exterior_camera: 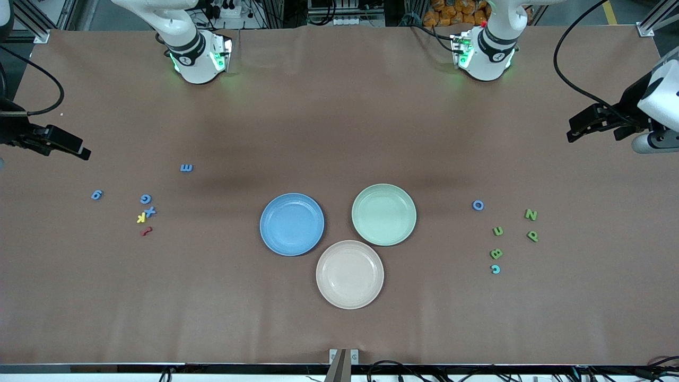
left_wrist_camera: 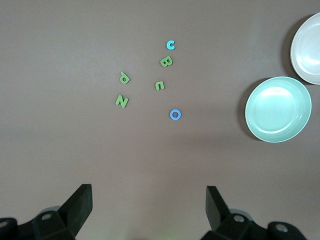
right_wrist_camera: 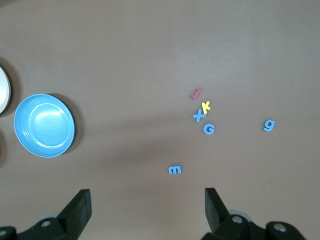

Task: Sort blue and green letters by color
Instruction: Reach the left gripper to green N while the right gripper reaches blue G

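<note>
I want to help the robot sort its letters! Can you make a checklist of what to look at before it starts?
1. Left tool open, holding nothing: ok.
2. Right tool open, holding nothing: ok.
3. Round blue plate has nothing in it: ok.
4. Round pale green plate has nothing in it: ok.
5. Small flat green letters lie apart from each other, easy to pick singly: ok.
6. Small blue X free of neighbours: not ok, it touches the yellow K.
</note>
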Controlling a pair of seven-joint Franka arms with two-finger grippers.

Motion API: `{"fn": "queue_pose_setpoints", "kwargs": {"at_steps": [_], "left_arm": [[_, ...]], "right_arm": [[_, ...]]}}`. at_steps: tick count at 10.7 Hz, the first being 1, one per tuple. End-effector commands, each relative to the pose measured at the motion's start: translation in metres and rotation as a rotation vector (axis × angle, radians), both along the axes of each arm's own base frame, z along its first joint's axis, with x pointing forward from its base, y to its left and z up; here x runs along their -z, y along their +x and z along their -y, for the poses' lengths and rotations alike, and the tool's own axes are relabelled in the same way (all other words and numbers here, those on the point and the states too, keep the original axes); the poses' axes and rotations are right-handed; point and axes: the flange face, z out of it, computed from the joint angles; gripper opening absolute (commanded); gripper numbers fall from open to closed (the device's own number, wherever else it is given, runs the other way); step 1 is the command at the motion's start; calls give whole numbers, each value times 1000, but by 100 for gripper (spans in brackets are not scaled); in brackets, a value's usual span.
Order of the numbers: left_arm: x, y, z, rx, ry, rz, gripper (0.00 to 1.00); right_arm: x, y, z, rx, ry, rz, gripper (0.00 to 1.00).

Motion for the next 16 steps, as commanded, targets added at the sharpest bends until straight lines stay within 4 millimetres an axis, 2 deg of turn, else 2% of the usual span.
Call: {"fn": "queue_pose_setpoints", "kwargs": {"at_steps": [1,3,6,8,10,11,12,13,14,16], "left_arm": [[2,1,-4,12,-3,3,100],[13,7,-3,12,-3,-17,100],[42,24,-12,-4,0,-52,100],[71,38,-14,10,55,-50,100],[117,47,-21,84,50,-20,100],[137,52,-34,124,45,-13,100],[161,55,-47,173,41,-10,100],[188,56,-53,228,37,-4,100],[214,54,-62,273,36,11,100],[272,47,-78,349,32,29,100]], "right_arm": [[20,1,8,0,12,-26,100],[46,0,17,15,4,-41,100],[92,0,34,-84,-89,-16,100],[137,-4,44,-65,-89,-15,100],[193,-16,50,-51,-89,-22,100],[222,-18,60,-34,-92,-10,100],[251,-24,76,-55,-95,-1,100],[276,-32,104,-36,-93,6,100],[300,-37,119,-39,-92,-1,100],[350,-43,131,-17,-103,20,100]]}}
